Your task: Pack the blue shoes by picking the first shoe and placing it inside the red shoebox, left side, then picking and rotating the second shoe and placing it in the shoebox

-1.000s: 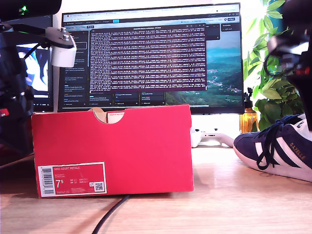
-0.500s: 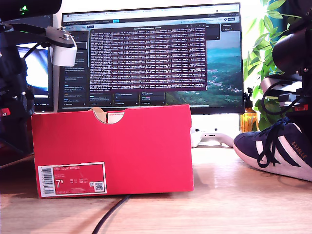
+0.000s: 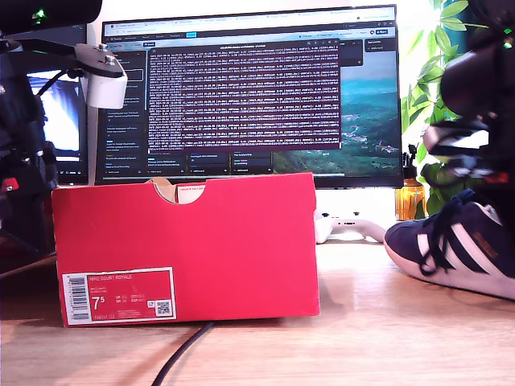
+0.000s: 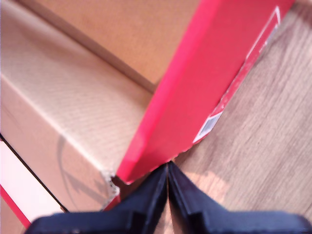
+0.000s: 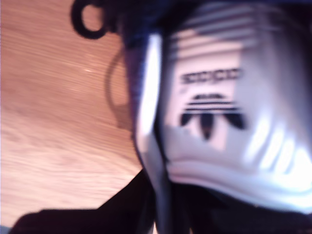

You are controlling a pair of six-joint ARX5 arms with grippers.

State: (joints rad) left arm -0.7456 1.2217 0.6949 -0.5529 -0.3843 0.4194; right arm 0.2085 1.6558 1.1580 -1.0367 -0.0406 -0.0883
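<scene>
The red shoebox [image 3: 185, 241] stands open-topped on the wooden table at the exterior view's centre-left, its white "7.5" label [image 3: 118, 296] facing the camera. One blue shoe [image 3: 451, 249] lies at the exterior view's right, toe toward the box. My second gripper [image 5: 161, 214] is down on this shoe [image 5: 214, 97]; the collar edge beside the white tongue runs between its dark fingers, which look shut on it. My first gripper [image 4: 168, 170] is shut on nothing and hovers at a corner of the shoebox [image 4: 204, 87], whose brown inside shows no shoe where visible.
A large monitor [image 3: 249, 88] stands behind the box. A white game controller [image 3: 346, 225], an amber bottle [image 3: 410, 197] and a leafy plant [image 3: 447, 121] sit at the back on the exterior view's right. A black cable [image 3: 185, 354] runs out from under the box.
The second arm has come down over the shoe's opening. The shoe has shifted slightly and is now blurred. The box and the first arm have stayed put.
</scene>
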